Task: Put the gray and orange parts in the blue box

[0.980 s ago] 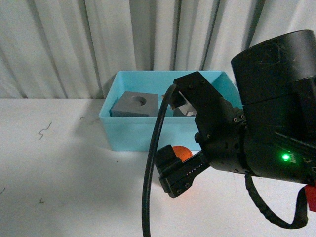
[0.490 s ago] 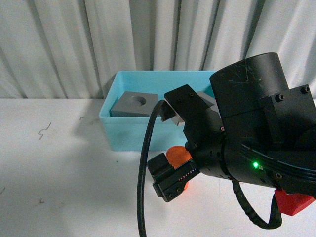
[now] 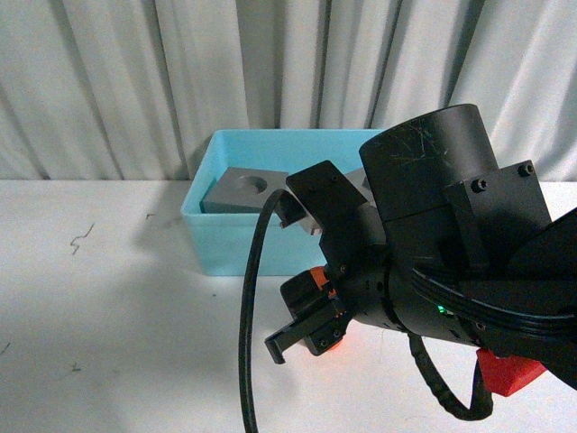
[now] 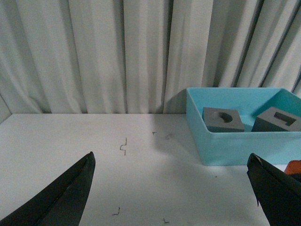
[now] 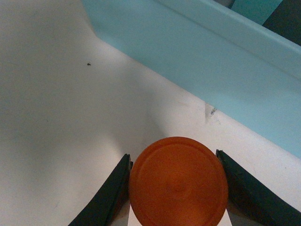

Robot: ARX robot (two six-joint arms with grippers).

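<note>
My right gripper straddles orange cylinder on counter beside blue box; jaws flank it, apparently touching, ready for lift. Both gray cubes boxed. Left gripper spread, idle.

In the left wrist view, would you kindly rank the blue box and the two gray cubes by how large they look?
1. blue box, clearly largest.
2. The round-recess cube and rectangular-recess cube look alike; I wouldn't rank them.
</note>
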